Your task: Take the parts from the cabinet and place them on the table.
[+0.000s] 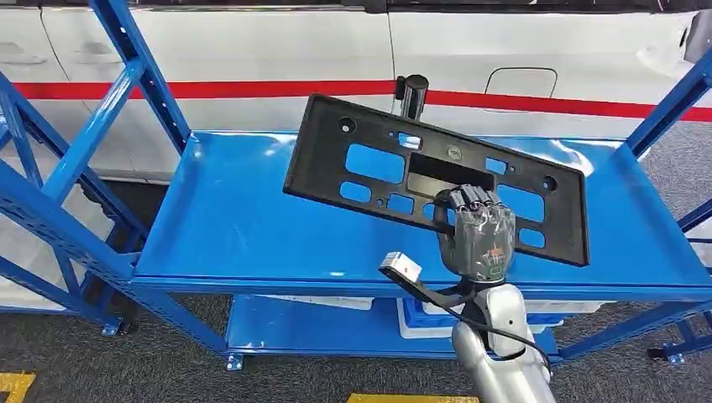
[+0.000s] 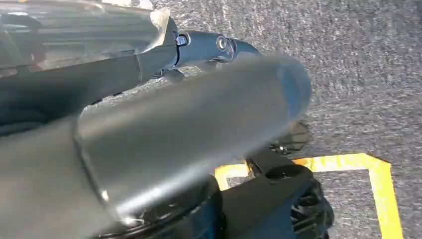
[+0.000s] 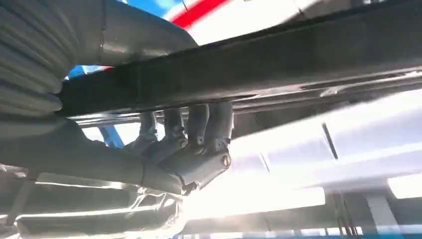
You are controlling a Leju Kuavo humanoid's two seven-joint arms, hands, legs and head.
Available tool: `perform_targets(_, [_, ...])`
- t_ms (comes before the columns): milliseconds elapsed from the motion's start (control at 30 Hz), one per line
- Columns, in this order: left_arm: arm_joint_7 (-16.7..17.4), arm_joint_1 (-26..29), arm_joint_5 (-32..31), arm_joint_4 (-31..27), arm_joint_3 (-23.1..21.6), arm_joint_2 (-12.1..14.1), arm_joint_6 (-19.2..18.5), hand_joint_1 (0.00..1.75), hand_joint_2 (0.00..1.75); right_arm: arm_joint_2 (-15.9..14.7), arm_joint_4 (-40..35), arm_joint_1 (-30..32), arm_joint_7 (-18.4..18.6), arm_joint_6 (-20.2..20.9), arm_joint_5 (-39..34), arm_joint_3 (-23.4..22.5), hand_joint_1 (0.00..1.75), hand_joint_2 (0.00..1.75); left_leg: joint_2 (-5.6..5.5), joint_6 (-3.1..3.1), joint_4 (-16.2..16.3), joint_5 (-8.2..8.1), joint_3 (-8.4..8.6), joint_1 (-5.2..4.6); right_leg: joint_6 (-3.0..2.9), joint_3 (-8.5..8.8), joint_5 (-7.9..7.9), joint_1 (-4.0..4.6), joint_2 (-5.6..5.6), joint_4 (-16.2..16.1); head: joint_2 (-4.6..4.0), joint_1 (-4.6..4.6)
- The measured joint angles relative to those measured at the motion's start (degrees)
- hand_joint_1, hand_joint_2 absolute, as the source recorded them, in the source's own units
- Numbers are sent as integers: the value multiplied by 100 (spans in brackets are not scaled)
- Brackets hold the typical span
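The plate (image 1: 437, 176), a flat black plastic panel with rectangular cut-outs, hangs tilted above the blue shelf (image 1: 252, 218), its upper-left corner raised toward eleven o'clock and its lower-right corner dropping toward four o'clock. It sits over the middle of the shelf top, and whether any edge touches the surface cannot be told. The right hand (image 1: 479, 231) grasps the plate at its lower edge, at about six o'clock of the panel, with the fingers (image 1: 470, 201) hooked over the rim into a cut-out. In the right wrist view the plate (image 3: 259, 69) crosses as a dark bar, with the right hand (image 3: 184, 149) below it and its fingers (image 3: 199, 124) curled up against the bar's edge.

A dark post (image 1: 412, 94) stands behind the plate at twelve o'clock. Beyond the shelf runs the side of a white car (image 1: 252, 50) with a red stripe (image 1: 210, 88). Blue frame struts (image 1: 117, 75) rise at nine o'clock. White bins (image 1: 411, 323) rest on the lower shelf at six o'clock.

The left hand (image 2: 174, 124) shows blurred and close in the left wrist view over grey carpet (image 2: 358, 59) with a yellow line (image 2: 383, 189); whether it is released or clenched cannot be told.
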Motion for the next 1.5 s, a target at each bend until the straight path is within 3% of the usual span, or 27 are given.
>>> perform_targets(200, [-169,-23,110,0,153,-90,-293,0,175,-83,-976,259,-433,-258,-628,59,175,175,-3,0,0,0,-4,0,0,-2,0,-1,-2,0,0,0])
perform_targets(333, [-195,-14,201,0,219,-153,-372,0,175,-168,-1439,227,-549,-55,-1156,164,175,175,-2,0,0,0,-4,0,0,-1,0,0,-2,0,0,4])
perform_targets(433, [-55,13,90,0,295,-179,-228,0,175,-203,-1636,172,-654,107,-1636,214,175,175,-3,0,0,1,-4,0,0,0,0,0,-2,0,0,4])
perform_targets(733, [57,29,55,0,302,-181,-204,0,175,-260,-1778,131,-724,168,-1889,306,175,175,-3,0,0,1,-5,0,0,0,0,0,-2,0,0,2])
perform_targets(933, [39,99,510,0,599,-179,-285,0,175,-271,-1670,-20,-765,813,-3485,310,175,175,-3,1,-1,1,-8,0,0,-1,0,2,-2,0,0,4])
perform_targets(1133, [109,153,520,0,765,-177,-271,0,175,-280,-1485,-205,-809,927,-3802,280,175,175,-7,2,0,2,-9,-2,1,0,0,1,-5,0,0,4])
perform_targets(1167, [173,153,525,0,781,-168,-278,0,175,-280,-1459,-227,-809,996,-4016,280,175,175,-9,27,29,-17,-21,-34,29,-1,16,-44,-5,-13,0,0])
perform_targets(1267, [240,173,525,0,853,-129,-322,0,175,-280,-1356,-329,-820,1091,-4405,236,175,175,-9,68,35,-27,-30,-38,41,-1,21,-82,-4,-17,0,2])
perform_targets(1333, [234,177,586,0,885,-109,-387,0,175,-280,-1301,-428,-842,1163,-4553,177,175,175,-6,141,-38,40,-5,-38,99,6,49,-63,-5,-49,0,-2])
perform_targets(1400, [199,177,663,0,936,-92,-394,0,175,-315,-1201,-529,-934,1187,-4698,149,175,175,22,189,-132,113,24,15,41,-153,-201,-65,-9,284,0,11])
perform_targets(1467, [183,178,717,0,1025,-70,-389,0,175,-328,-1030,-628,-1045,1202,-4859,149,175,175,27,222,-131,132,0,9,-65,-564,-653,-72,-9,1205,0,35])
perform_targets(1500, [181,180,741,0,1038,-55,-374,0,175,-339,-939,-655,-1095,1204,-4935,149,175,175,26,221,-127,133,-17,5,-71,-746,-785,-71,-8,1612,0,39])
